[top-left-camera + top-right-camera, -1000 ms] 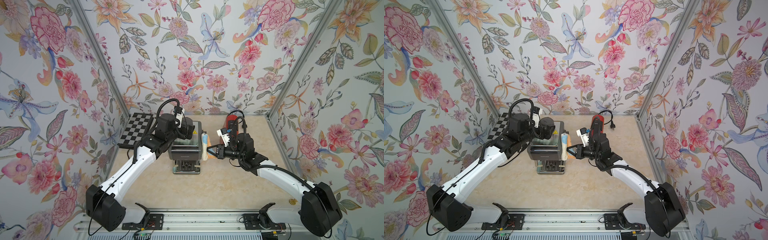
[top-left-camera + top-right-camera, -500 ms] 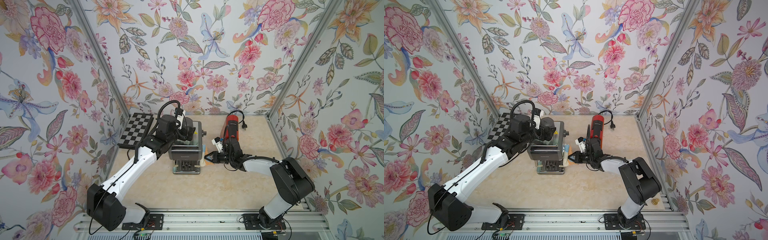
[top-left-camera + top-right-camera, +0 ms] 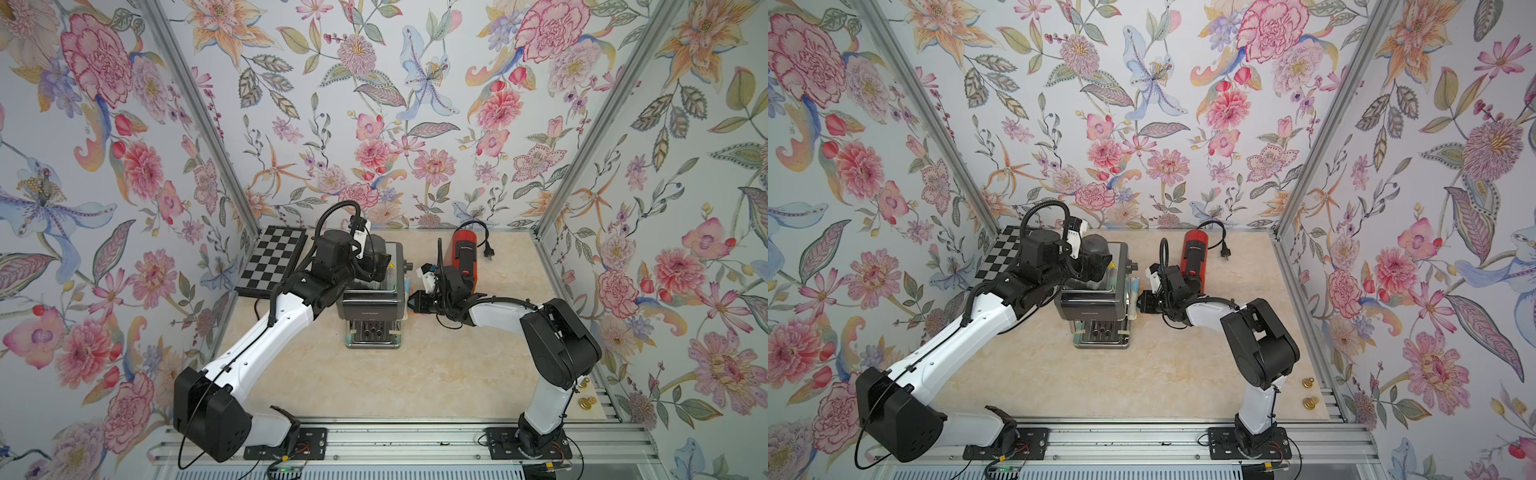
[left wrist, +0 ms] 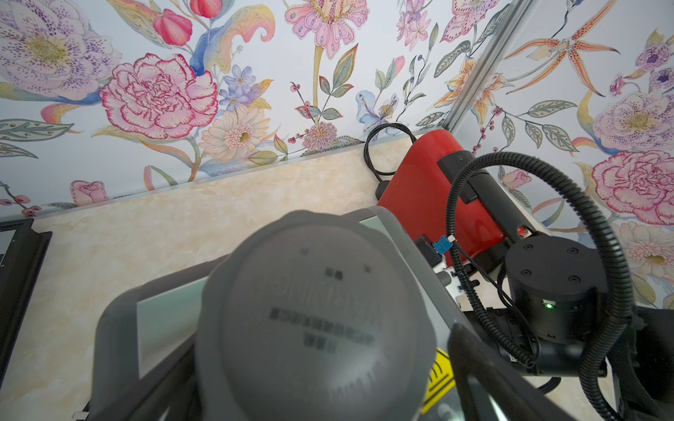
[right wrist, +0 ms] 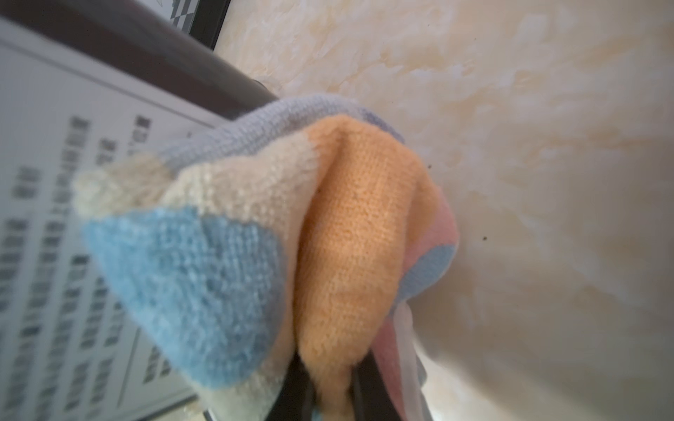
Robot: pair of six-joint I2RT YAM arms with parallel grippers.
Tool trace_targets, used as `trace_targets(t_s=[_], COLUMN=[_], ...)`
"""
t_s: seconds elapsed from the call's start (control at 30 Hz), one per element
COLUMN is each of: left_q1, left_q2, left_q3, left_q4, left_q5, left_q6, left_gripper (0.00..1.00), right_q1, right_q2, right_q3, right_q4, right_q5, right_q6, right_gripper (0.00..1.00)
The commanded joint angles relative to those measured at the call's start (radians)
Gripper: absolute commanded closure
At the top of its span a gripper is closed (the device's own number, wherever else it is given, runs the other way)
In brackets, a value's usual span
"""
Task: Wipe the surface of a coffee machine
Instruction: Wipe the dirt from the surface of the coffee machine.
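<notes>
Grey box-shaped coffee machine (image 3: pixel 371 306) stands near the centre of the beige marble-pattern tabletop (image 3: pixel 374 382). Right gripper (image 3: pixel 415 301) is clamped on a folded terry cloth (image 5: pixel 255 237) of blue, orange and cream patches, which is pressed against the machine's 3 o'clock side panel. Left gripper (image 3: pixel 368 262) sits at the round grey cap (image 4: pixel 313 310) on the machine's top; its jaw state cannot be determined. Red cylindrical appliance (image 3: pixel 463 253) lies at 1 o'clock, and a black-and-white chequered board (image 3: pixel 272 262) at 10 o'clock.
</notes>
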State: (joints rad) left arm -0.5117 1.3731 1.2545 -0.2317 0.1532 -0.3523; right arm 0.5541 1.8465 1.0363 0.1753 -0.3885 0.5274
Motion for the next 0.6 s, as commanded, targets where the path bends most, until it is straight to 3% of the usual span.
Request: trace_targets(t_s=[0.0,0.27,0.57], left_q1=[-0.01,-0.01,-0.01], left_q2=[-0.022,-0.019,-0.009], left_q3=[-0.036,-0.042,-0.042], left_q4=[-0.012,-0.012,0.002], left_q5=[0.026,0.029,0.037], left_q6=[-0.008,-0.011,-0.014], left_gripper=[0.01,0.01,0.01], right_q1=[0.0,-0.011,0.004], right_q2=[0.037,0.072,-0.096], right_q3=[0.075,0.174,0.125], right_q4=[0.004,0.013,0.03], right_q5=[0.045,-0.003,-0.007], right_q6=[-0.012,-0.017,-0.015], right_gripper=[1.0,1.0,1.0])
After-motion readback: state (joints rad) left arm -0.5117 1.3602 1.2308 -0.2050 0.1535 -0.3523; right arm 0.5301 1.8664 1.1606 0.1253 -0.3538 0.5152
